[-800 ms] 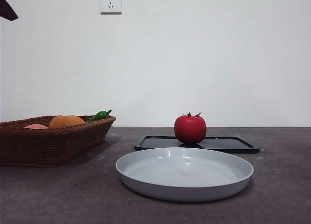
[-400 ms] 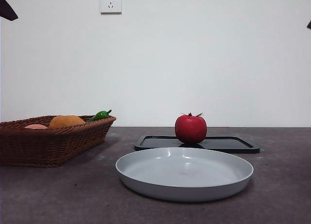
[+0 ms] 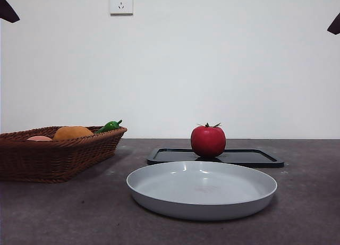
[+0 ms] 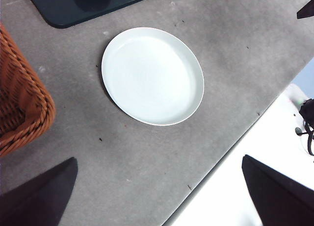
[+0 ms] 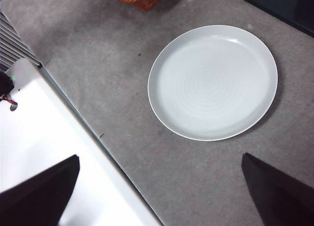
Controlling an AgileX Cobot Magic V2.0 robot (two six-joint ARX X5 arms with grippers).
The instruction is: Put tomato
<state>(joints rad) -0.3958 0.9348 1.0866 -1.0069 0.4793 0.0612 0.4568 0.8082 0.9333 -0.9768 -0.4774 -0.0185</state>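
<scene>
The red tomato (image 3: 208, 141) with a green stem stands on the black tray (image 3: 249, 158) behind the white plate (image 3: 202, 189). It does not show in either wrist view. My left gripper (image 4: 159, 196) is open and empty, high above the table, with the plate (image 4: 152, 75) below it. My right gripper (image 5: 159, 196) is open and empty, also high above the plate (image 5: 212, 81). In the front view the arms show only as black tips at the top left corner (image 3: 8, 10) and the top right corner (image 3: 334, 24).
A brown wicker basket (image 3: 53, 154) at the left holds an orange fruit (image 3: 73, 132), a green pepper (image 3: 109, 126) and a pinkish thing (image 3: 40, 138). The basket (image 4: 19, 103) and tray (image 4: 59, 8) show in the left wrist view. The table edge (image 5: 98, 138) runs beside the plate.
A black arm tip has come into the top right corner of the front view. The tomato, plate, tray and basket have not moved.
</scene>
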